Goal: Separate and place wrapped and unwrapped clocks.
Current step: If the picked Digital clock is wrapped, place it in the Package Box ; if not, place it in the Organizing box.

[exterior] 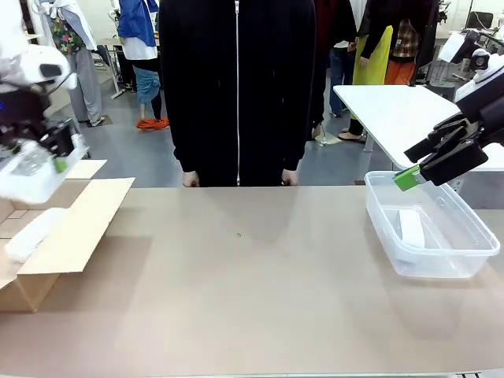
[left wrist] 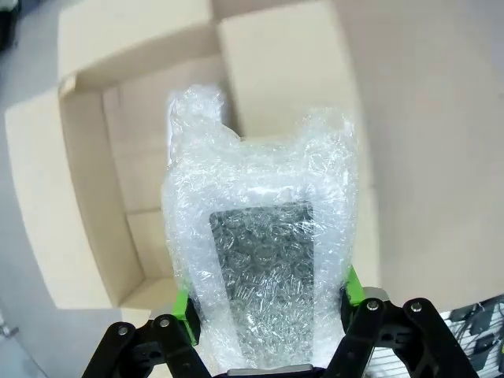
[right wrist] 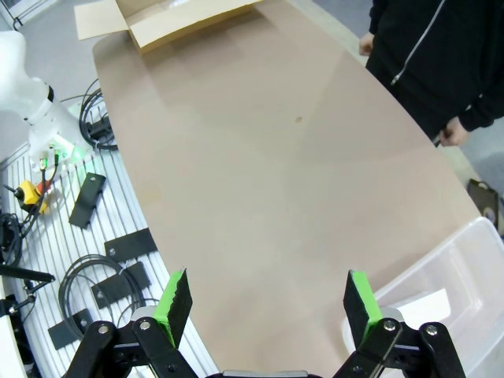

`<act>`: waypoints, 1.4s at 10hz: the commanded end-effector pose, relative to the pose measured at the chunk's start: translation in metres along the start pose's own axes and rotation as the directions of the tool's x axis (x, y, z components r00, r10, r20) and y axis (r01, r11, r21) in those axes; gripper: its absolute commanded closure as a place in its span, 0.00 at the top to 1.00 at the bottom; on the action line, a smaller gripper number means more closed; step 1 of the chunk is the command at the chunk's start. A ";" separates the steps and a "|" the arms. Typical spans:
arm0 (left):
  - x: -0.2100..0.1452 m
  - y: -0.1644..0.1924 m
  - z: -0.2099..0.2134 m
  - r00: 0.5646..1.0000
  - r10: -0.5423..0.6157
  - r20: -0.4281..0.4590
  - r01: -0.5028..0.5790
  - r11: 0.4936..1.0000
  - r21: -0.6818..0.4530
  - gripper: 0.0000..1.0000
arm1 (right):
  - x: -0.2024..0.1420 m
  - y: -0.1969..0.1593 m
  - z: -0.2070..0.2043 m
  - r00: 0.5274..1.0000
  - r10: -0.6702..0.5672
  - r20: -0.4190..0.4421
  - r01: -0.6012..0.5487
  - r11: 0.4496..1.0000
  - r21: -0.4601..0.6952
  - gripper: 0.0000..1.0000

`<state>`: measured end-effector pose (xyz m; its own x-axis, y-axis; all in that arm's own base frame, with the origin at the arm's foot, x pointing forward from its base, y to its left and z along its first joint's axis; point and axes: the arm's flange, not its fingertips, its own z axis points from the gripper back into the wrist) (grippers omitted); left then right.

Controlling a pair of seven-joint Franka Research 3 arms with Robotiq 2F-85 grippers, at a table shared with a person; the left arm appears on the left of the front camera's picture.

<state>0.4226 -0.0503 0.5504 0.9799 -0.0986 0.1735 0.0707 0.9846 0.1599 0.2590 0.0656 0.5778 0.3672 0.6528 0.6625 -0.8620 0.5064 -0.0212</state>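
A bubble-wrapped clock (left wrist: 264,260) is clamped between the pads of the left gripper (left wrist: 268,303), held above the open cardboard box (left wrist: 87,213). A second wrapped bundle (exterior: 31,233) is seen in that box. The right gripper (right wrist: 268,295) is spread wide and empty, above the clear bin (exterior: 465,236) holding the plain white block (exterior: 410,226).

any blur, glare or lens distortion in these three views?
Front view: left tool and its wrapped clock are motion-smeared; the table is sharp. Left wrist view: bubble wrap glints, hazing the grey panel. Right wrist view: wide-angle lens bows the table edge; tub stays crisp.
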 end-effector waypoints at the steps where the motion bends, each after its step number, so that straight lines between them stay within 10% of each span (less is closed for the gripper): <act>1: -0.008 0.019 -0.032 0.999 0.002 -0.043 0.000 0.999 0.041 0.80 | 0.001 0.000 -0.003 1.000 -0.009 0.016 0.009 0.999 0.034 1.00; 10: 0.014 0.092 -0.121 0.992 0.017 -0.122 -0.018 1.000 -0.004 0.80 | 0.001 0.000 -0.003 1.000 -0.009 0.016 0.009 0.999 0.034 1.00; 11: 0.014 0.093 -0.121 0.992 0.025 -0.125 -0.026 1.000 -0.002 1.00 | 0.001 0.000 -0.003 1.000 -0.009 0.016 0.009 0.999 0.034 1.00; 14: 0.014 0.092 -0.110 0.993 0.022 -0.120 -0.024 1.000 -0.012 1.00 | 0.001 0.000 -0.003 1.000 -0.009 0.016 0.009 0.999 0.034 1.00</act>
<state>0.4655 0.0544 0.4526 0.9964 -0.0490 0.0685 0.0386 0.9886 0.1457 0.2590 0.0657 0.5777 0.3673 0.6529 0.6624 -0.8620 0.5064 -0.0212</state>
